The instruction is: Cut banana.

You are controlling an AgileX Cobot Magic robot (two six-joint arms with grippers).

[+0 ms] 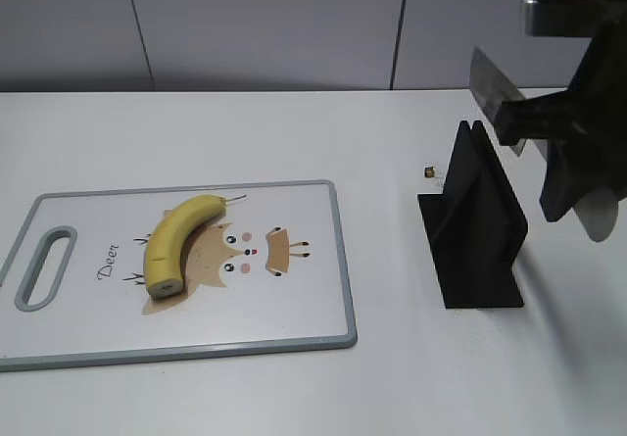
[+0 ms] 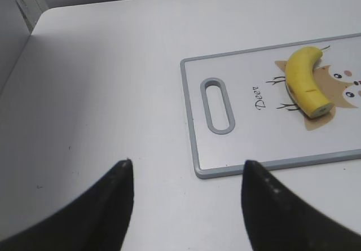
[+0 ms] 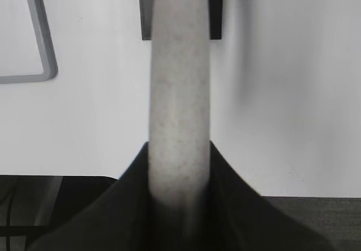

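— Where's your banana (image 1: pixel 181 242)?
— On the cutting board (image 1: pixel 294 338), over the deer print, cut end toward you.
— And your fingers?
— Your left gripper (image 2: pixel 186 197) hangs spread wide and empty above the surface (image 2: pixel 101 93). Your right gripper (image 3: pixel 179 175) is clamped on the knife (image 1: pixel 500 98) handle, above the black stand (image 1: pixel 475 225).

You've got a smooth waxy-skinned banana (image 1: pixel 181 235), matt plastic cutting board (image 1: pixel 313 260) with grey rubbery-looking rim mid-left, matt black plastic knife stand (image 1: pixel 475 225) right of centre, shiny metal knife blade (image 1: pixel 490 85) upper right, speckled pale matt handle (image 3: pixel 179 104), smooth white table (image 1: pixel 294 132).
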